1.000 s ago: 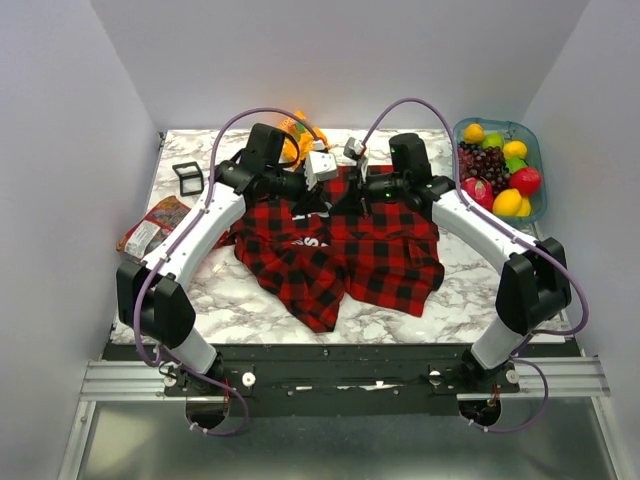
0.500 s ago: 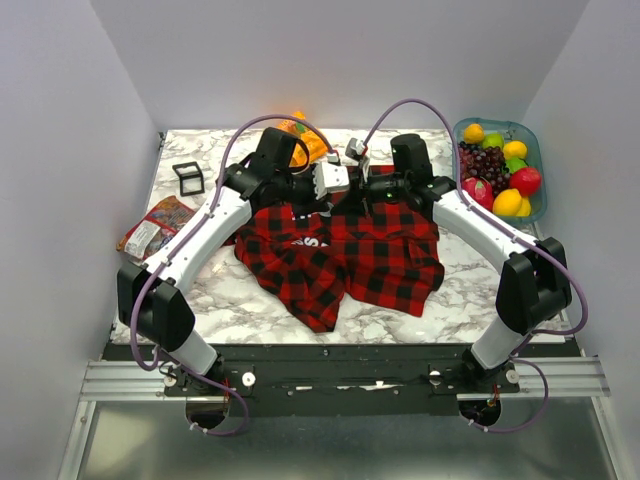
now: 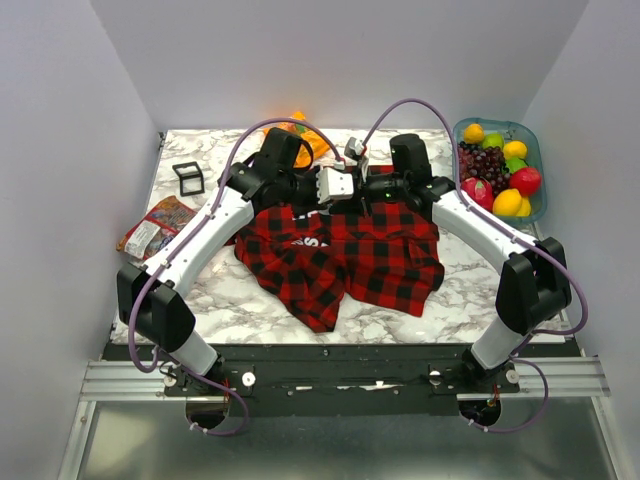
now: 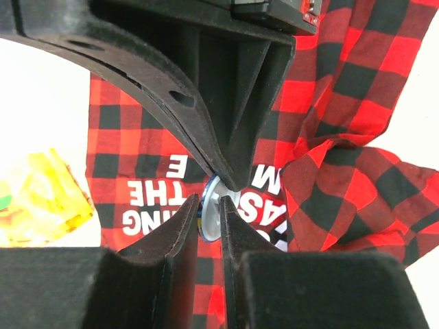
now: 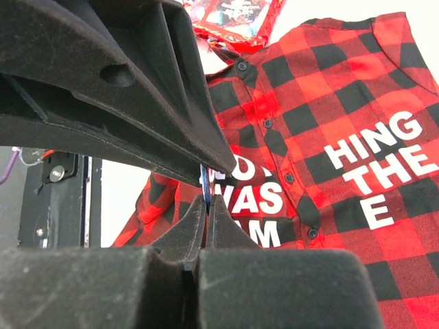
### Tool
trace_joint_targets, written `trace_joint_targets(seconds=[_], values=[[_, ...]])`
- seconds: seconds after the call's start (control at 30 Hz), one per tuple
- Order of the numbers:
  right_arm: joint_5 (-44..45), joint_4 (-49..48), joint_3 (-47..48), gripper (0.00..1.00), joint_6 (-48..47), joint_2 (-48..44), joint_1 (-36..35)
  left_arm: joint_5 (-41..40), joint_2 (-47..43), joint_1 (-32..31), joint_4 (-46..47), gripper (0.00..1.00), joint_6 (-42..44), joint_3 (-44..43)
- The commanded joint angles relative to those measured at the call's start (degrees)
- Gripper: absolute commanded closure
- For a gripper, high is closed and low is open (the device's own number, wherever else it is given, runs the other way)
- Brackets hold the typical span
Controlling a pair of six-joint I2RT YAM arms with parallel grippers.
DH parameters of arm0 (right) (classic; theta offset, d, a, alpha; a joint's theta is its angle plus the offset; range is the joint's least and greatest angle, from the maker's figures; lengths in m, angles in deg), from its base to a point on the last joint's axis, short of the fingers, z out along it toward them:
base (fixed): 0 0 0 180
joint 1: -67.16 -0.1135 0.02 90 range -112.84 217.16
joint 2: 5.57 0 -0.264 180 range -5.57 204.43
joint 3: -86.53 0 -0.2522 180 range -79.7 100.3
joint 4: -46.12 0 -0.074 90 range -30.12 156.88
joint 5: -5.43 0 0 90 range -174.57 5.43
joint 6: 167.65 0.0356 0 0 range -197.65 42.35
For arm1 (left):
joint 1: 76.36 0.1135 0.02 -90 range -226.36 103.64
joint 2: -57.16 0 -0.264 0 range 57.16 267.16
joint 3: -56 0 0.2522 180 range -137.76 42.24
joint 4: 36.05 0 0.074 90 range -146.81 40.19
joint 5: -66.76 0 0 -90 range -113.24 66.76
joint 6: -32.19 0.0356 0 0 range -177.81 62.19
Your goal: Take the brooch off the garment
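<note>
My left gripper (image 4: 218,204) pinches a round silver brooch (image 4: 208,218) with a blue rim, held edge-on between its fingertips. My right gripper (image 5: 206,186) has its fingers pressed almost together on a thin blue edge, apparently the same brooch. Beneath both sets of fingertips lies the red-and-black plaid shirt (image 5: 322,82), where I can read "HING THE" and "WAS" in white block letters.

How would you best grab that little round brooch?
Probably across its two flat faces, near the rim, coming from above. The brooch is a thin disc held edge-on over the garment, so a pinch clamps it squarely, as the left gripper does.
</note>
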Motion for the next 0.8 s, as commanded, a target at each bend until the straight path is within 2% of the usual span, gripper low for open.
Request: trace_joint_targets(seconds=[0.0, 0.17, 0.43, 0.57, 0.67, 0.77], values=[[-1.66, 0.08, -0.62, 1.00, 0.86, -0.14, 0.13, -7.66, -0.39, 0.53, -2.50, 0.76, 4.08, -2.17], [-1.31, 0.17, -0.97, 1.00, 0.43, -0.23, 0.13, -11.71, -0.39, 0.53, -2.85, 0.70, 1.98, -4.63], [-1.22, 0.52, -1.58, 1.00, 0.07, -0.23, 0.22, -11.63, -1.71, 0.53, -3.12, 0.62, 0.22, -6.39], [-1.04, 0.52, -1.67, 1.00, 0.07, -0.40, 0.13, -8.03, -2.85, 1.58, -2.68, 0.57, -5.04, -7.97], [-0.87, 0.61, -1.85, 1.00, -0.19, -0.49, 0.13, -2.59, -3.29, 4.39, -1.28, 0.53, -14.00, -8.94], [-1.13, 0.52, -2.02, 1.00, -0.37, -0.67, 0.13, 2.17, -4.25, 6.50, -1.01, 0.51, -18.50, -6.40]])
